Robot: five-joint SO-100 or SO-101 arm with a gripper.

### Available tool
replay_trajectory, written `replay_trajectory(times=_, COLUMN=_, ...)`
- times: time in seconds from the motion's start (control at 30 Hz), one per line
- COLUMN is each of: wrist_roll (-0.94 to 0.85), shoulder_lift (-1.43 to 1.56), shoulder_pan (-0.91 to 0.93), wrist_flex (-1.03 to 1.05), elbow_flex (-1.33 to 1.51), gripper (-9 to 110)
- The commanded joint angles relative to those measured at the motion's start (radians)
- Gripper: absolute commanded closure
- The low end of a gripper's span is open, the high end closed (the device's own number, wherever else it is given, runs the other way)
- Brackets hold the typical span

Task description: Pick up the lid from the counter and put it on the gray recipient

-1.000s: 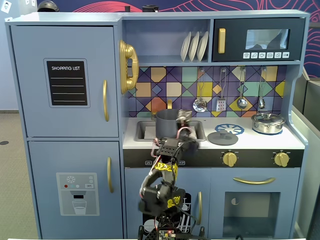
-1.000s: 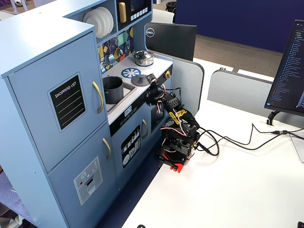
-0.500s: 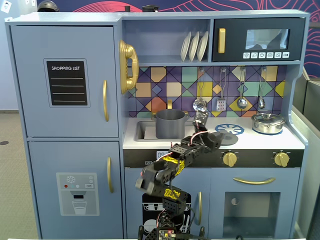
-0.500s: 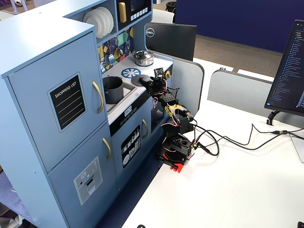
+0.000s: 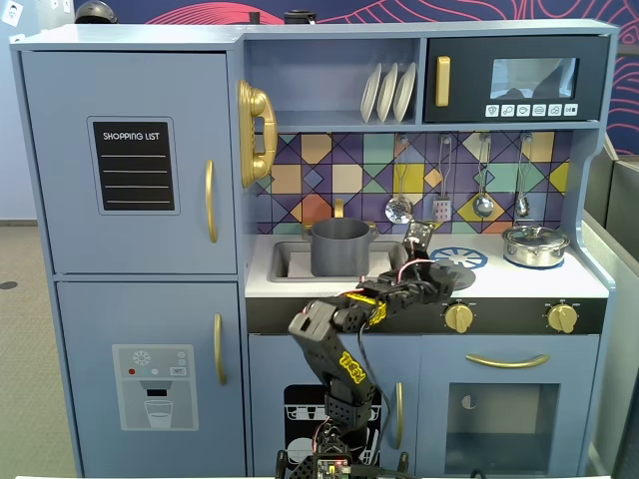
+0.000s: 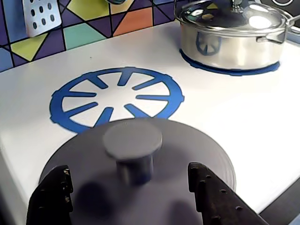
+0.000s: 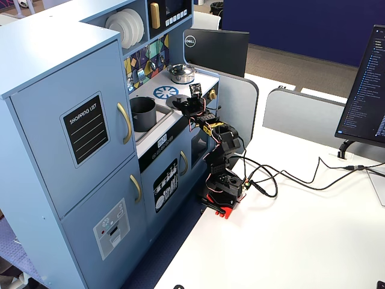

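Note:
The dark-gray lid [image 6: 192, 154] lies flat on the white counter, just in front of the blue burner ring [image 6: 117, 96]. Its small knob [image 6: 132, 139] stands upright in the middle. My gripper [image 6: 129, 171] is open, with one black finger [image 6: 54, 192] left of the knob and the other [image 6: 211, 192] right of it, neither touching it. In a fixed view the lid [image 5: 451, 272] shows at the counter's front edge under my gripper [image 5: 427, 264]. The gray pot [image 5: 339, 246] stands uncovered in the sink, left of the lid. It also shows in the other fixed view [image 7: 142, 113].
A shiny steel pot [image 6: 232, 35] with its own lid stands on the far right burner, also in a fixed view [image 5: 536, 244]. Utensils [image 5: 439, 195] hang on the tiled back wall. Gold stove knobs [image 5: 458, 317] sit below the counter edge. A monitor [image 7: 367, 84] stands on the desk.

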Motion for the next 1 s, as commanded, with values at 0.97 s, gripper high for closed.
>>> replay_trajectory(times=0.97, wrist_roll=-0.038, shoulder_lift=-0.370, shoulder_pan=-0.029, wrist_flex=-0.083, elbow_flex=-0.327, gripper=101)
